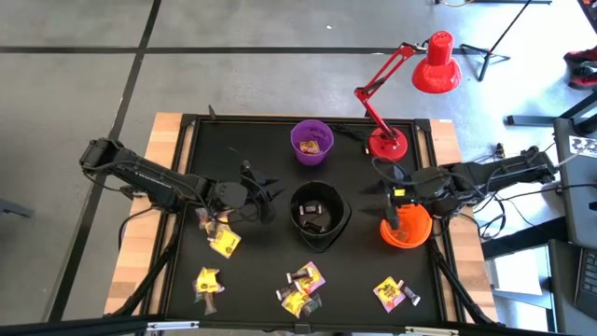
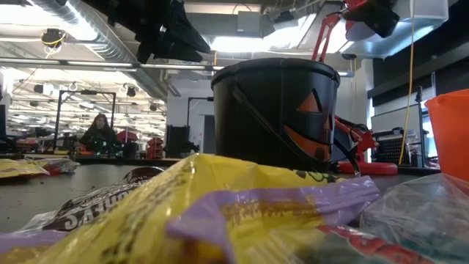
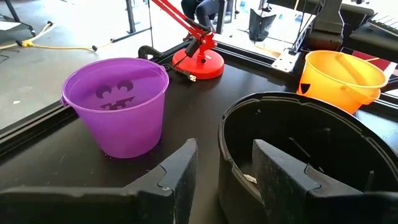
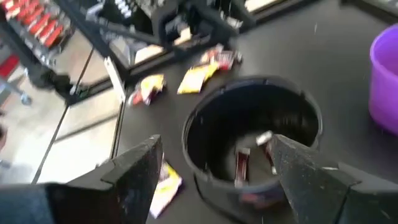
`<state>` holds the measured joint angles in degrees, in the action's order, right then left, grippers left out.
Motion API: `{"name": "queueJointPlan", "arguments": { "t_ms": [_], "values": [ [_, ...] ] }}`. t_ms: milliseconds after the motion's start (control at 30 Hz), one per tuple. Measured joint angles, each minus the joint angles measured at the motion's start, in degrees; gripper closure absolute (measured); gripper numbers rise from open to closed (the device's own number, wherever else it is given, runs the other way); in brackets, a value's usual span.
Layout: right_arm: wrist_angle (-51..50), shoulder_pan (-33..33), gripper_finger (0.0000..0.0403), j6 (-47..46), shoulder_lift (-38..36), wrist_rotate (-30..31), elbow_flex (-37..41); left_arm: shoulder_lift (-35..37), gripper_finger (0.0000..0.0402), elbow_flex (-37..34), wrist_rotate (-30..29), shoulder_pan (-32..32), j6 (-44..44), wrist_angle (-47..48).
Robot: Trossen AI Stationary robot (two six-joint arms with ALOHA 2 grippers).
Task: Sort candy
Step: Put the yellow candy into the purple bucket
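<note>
High view: candy [image 1: 224,242] lies just beside the empty, parted left pincer [image 1: 266,201].

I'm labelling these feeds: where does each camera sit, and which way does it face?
High: overhead, looking straight down; both arms, left tool, right tool.
Low: table height, looking across candy at the black bowl; an arm overhead.
Left wrist: past its own open fingers toward the purple bowl.
Right wrist: over the black bowl, fingers spread.
All four views show the black bowl.
</note>
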<state>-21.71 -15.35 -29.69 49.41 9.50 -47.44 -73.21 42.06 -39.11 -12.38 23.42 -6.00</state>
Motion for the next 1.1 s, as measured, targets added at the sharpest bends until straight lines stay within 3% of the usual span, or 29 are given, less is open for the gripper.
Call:
{"name": "queueJointPlan", "arguments": {
  "t_ms": [333, 500, 867, 1000, 1100],
  "values": [
    [11.0, 0.0, 0.0106, -1.9, 7.8, 13.0, 0.0, 0.0, 0.0257, 0.0, 0.0, 0.0, 0.0, 0.0],
    [12.3, 0.0, 0.0107, -1.8, 11.3, 5.9, -0.5, 0.0, 0.0257, 0.0, 0.0, 0.0, 0.0, 0.0],
    [12.3, -0.7, 0.0107, -5.9, 14.4, -16.9, -0.6, 0.0, 0.0257, 0.0, 0.0, 0.0, 0.0, 0.0],
    [12.2, -4.6, 0.0107, -6.1, 15.3, -17.7, -0.7, 0.0, 0.0257, 0.0, 0.0, 0.0, 0.0, 0.0],
    [11.2, -8.9, 0.0107, -6.1, 15.5, -14.2, -0.7, 0.0, 0.0257, 0.0, 0.0, 0.0, 0.0, 0.0]
  ]
}}
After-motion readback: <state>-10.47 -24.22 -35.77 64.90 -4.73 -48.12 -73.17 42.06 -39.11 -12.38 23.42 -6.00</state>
